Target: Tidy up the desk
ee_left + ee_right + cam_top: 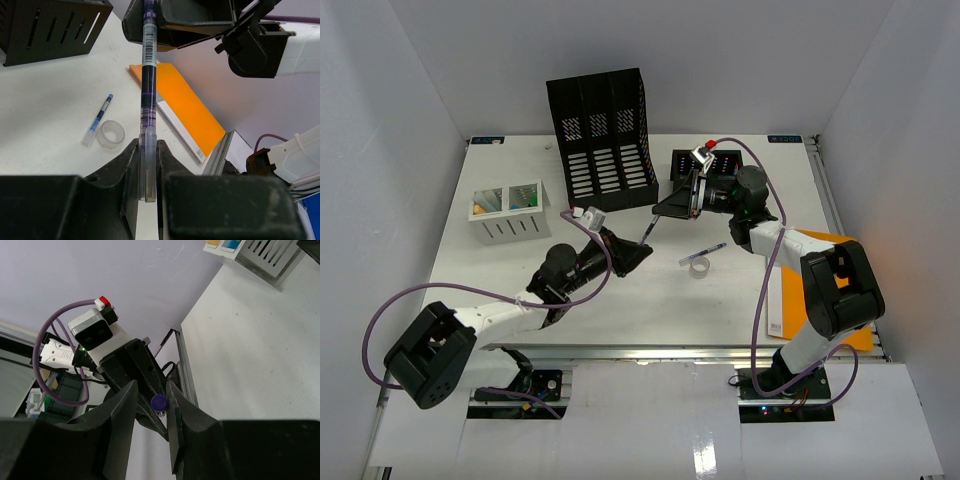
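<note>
Desk (650, 310), large, flat, white, silver-railed at the near edge, lies beneath my arms. My left pincer (148, 152) is clenched on the clear cap of a slim purple pen (149, 90). My right pincer (159, 402) straddles the other end, slack on one side, so releasing early could drop it onto the smooth top, which plain white walls (380, 150) close around.

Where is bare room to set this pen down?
Bare: the white desk between the clear tape ring and silver front rail, and the far right corner beside the small black box. Crowded: the middle, where left gripper and right gripper meet beside the blue pen; the orange notebook fills the right edge.
</note>
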